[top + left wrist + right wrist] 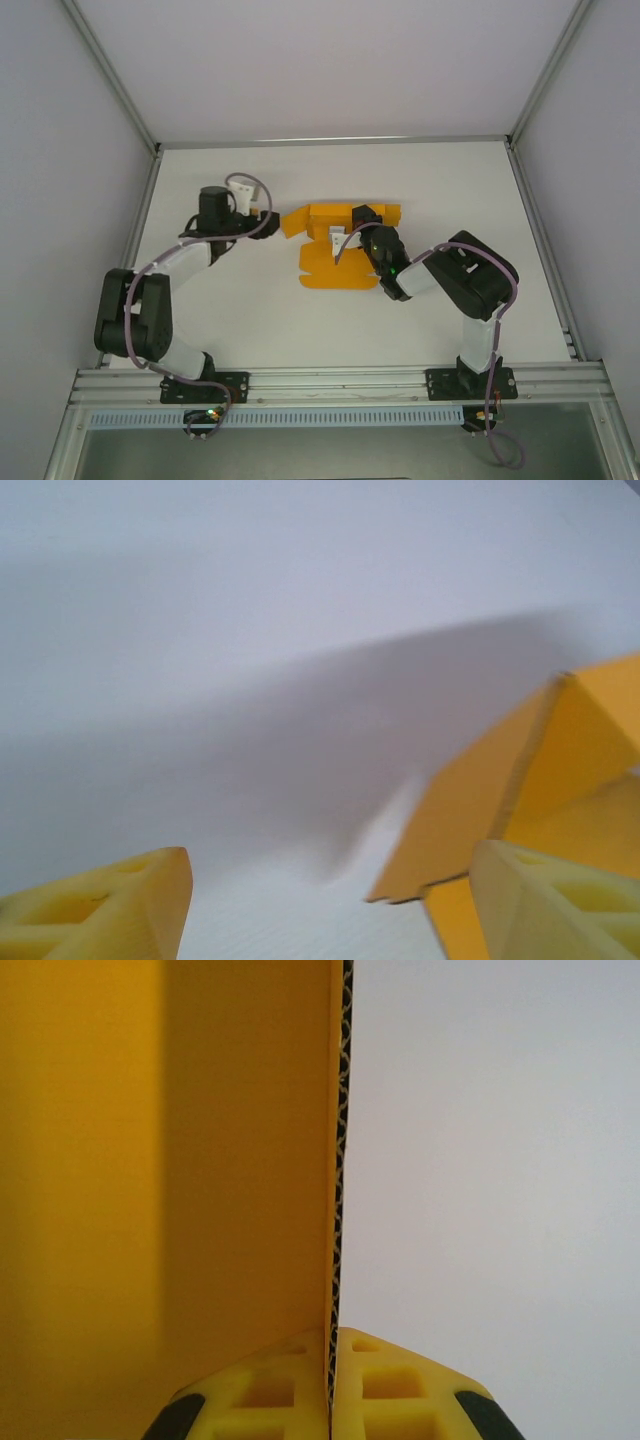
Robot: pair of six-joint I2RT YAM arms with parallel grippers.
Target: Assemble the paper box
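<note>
White table (pixel 260 330), free room all round: R gripper (pixel 332 1360) pinching paper box (pixel 330 270) edge, L gripper (pixel 335 890) spread wide beside it.

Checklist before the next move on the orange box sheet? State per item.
1. Grip: right gripper shut on a panel edge of the orange-yellow corrugated card box sheet - ok.
2. Free hand: left gripper open - ok.
3. Folded side flap centred between the left fingers - not ok; it sits toward one finger.
4. Contact between flap and finger - cannot tell.
5. Box folded up - not ok; sheet is only partly folded on the white table.
</note>
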